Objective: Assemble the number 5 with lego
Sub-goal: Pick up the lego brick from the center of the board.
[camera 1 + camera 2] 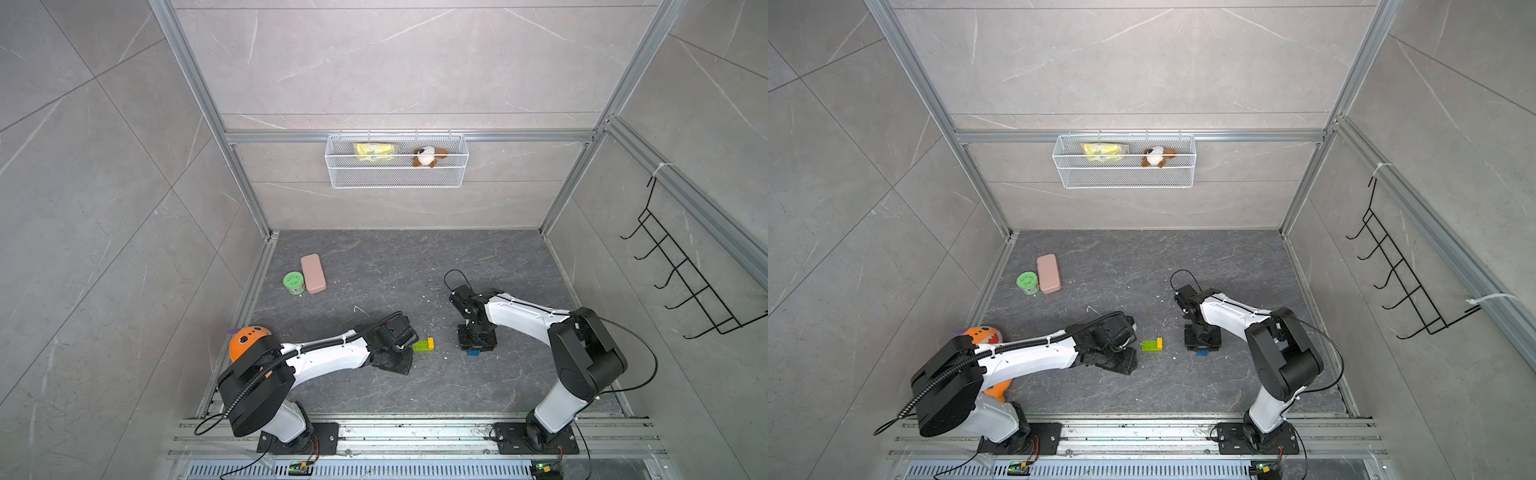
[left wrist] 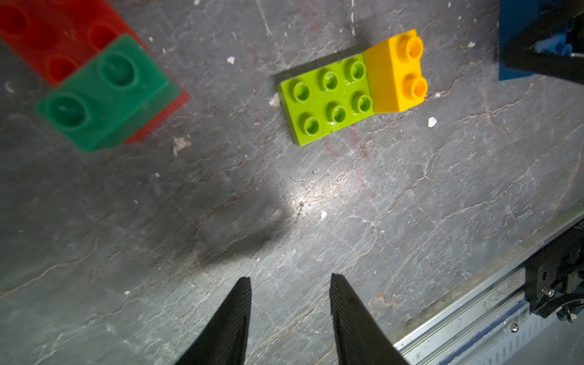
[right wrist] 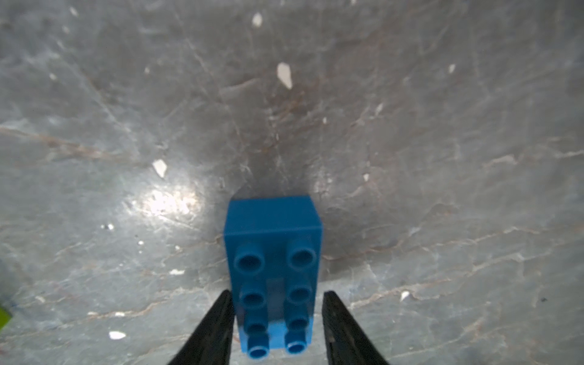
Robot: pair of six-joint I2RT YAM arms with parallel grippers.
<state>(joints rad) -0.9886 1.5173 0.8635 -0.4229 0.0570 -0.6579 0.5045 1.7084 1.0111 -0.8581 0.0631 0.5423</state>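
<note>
Found the right gripper [image 3: 278,292] spread astride the blue brick [image 3: 274,221], one finger [image 3: 218,322] against its flank, a sliver of floor [image 3: 126,94] showing beside the other. Judged no firm pinch yet. In both top views, placed that brick at 3 o'clock of the lime-green brick [image 1: 420,345], apart from it and flat on the floor. Found the yellow brick [image 1: 431,341] seated on the lime-green's 3 o'clock end. Saw the dark-green brick [image 2: 106,94] pressed onto the red brick [image 2: 47,28] only through the left wrist camera, near the lime-green pair. Lost both beneath the left arm [image 1: 324,357] from above. Found the left gripper [image 2: 289,278] spread and empty over bare floor.

Judged the likeliest failure an off-centre close. Expected the blue brick, pushed from one side first, to skid or twist on the smooth floor and end up gripped askew. Feared a tilted carry next, with studs and sockets misaligned over the yellow brick. Reckoned pressing down then likely to tip the unheld lime-green pair or pop the yellow brick off. Flagged the closeness of both grippers to that pair as a collision risk during placement. Counted two sub-stacks unjoined and the number 5 far from whole.
</note>
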